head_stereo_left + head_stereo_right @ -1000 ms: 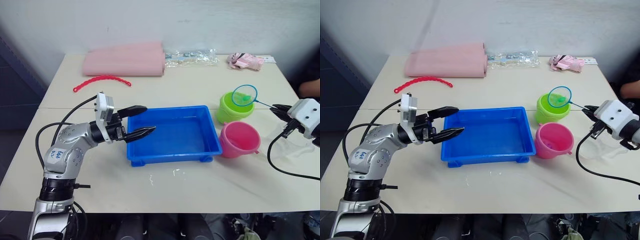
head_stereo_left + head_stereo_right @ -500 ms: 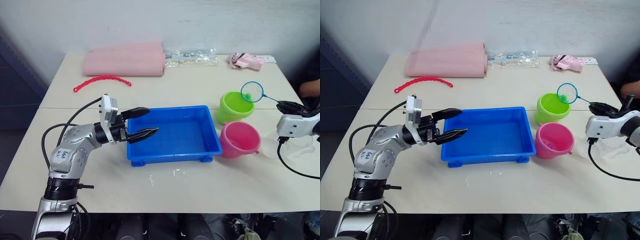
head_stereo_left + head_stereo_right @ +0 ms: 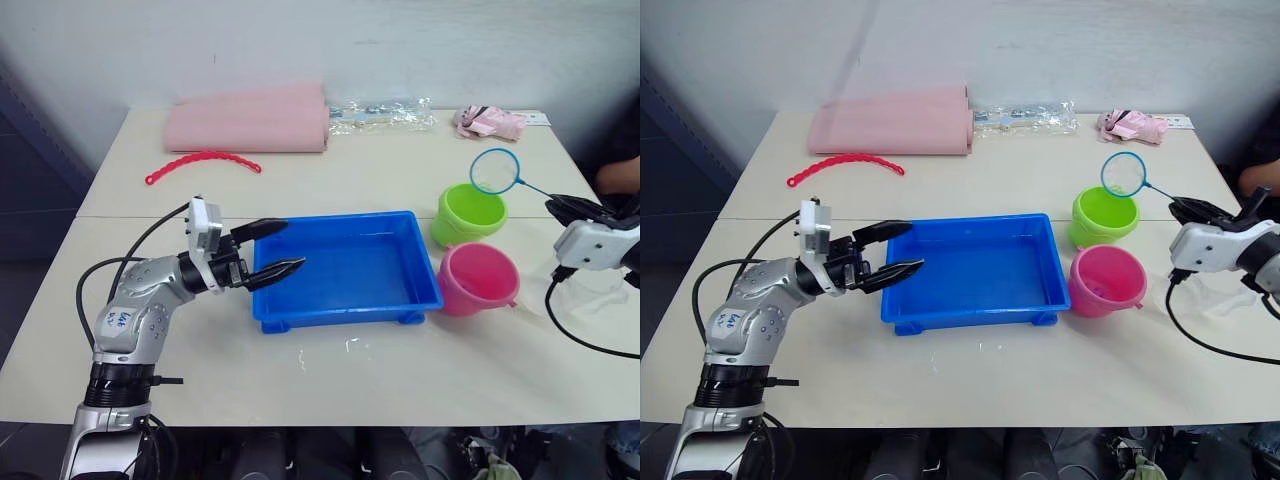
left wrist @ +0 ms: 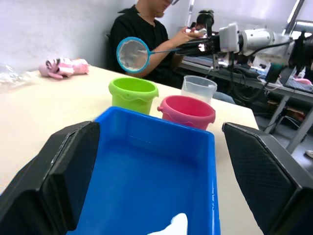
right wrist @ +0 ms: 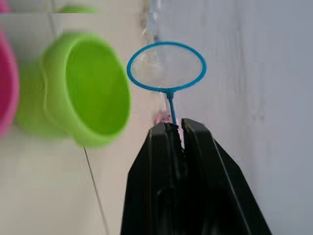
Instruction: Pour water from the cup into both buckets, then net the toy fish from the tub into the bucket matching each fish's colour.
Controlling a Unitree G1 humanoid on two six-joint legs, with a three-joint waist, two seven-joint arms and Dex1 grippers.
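The blue tub (image 3: pixel 345 270) sits mid-table holding shallow water. My left gripper (image 3: pixel 292 244) is open at the tub's left rim, its fingers (image 4: pixel 68 166) spread over the water. The lime green bucket (image 3: pixel 470 213) and pink bucket (image 3: pixel 478 278) stand right of the tub. My right gripper (image 3: pixel 572 207) is shut on the thin handle of the net (image 3: pixel 494 171). The blue hoop (image 5: pixel 166 66) hangs in the air above the green bucket's far rim, its mesh empty. The clear cup (image 4: pixel 198 89) stands right of the pink bucket. The toy fish are out of view.
A folded pink cloth (image 3: pixel 247 118), a red beaded strip (image 3: pixel 203 160), a clear plastic bag (image 3: pixel 385 112) and a small pink item (image 3: pixel 490 122) lie along the far side. Water drops (image 3: pixel 350 345) mark the table before the tub. A person (image 4: pixel 146 34) sits past the right end.
The net has lifted from the green bucket's mouth, where it held something green, and now hangs empty above the far rim. My left gripper has shifted slightly left and stays open.
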